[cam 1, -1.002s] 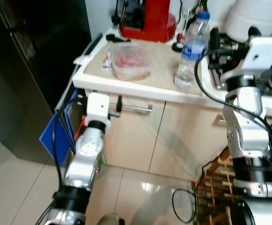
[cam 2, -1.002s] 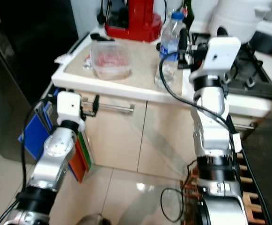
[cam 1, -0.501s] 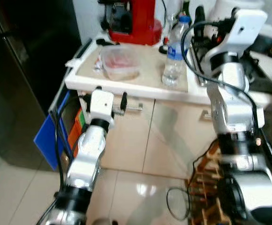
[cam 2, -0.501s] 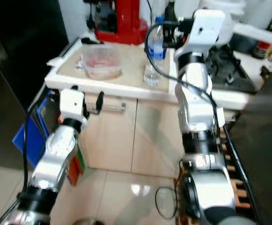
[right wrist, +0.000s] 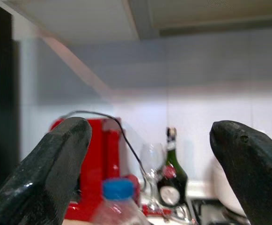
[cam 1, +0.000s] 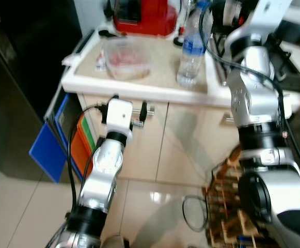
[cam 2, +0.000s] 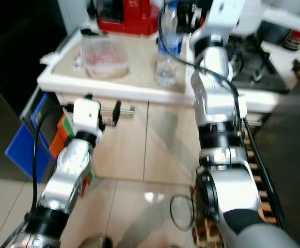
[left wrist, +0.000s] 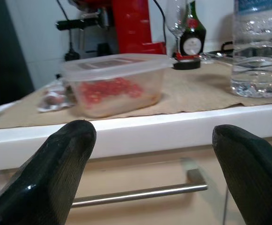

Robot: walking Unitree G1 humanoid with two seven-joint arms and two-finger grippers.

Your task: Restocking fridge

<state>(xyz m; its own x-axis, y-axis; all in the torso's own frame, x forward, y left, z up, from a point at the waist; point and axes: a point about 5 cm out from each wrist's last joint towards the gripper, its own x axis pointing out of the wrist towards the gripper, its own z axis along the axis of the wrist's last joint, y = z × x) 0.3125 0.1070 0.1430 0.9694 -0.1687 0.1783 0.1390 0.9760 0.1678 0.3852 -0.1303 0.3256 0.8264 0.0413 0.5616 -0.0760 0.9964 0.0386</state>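
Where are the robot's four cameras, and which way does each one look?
Left eye view: on the head, looking down at the counter; both silver arms show.
Right eye view: beside it on the head, same scene.
Left wrist view: low before the counter, looking between its open black fingers at the food tub.
Right wrist view: raised above the counter, looking between its open fingers at the wall and the bottle's blue cap.
Shared: the water bottle and the red machine show in all of them.

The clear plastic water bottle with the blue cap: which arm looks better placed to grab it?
Probably the right. Its open claw is raised above the clear plastic water bottle, while the left claw sits lower, facing the cabinet front.
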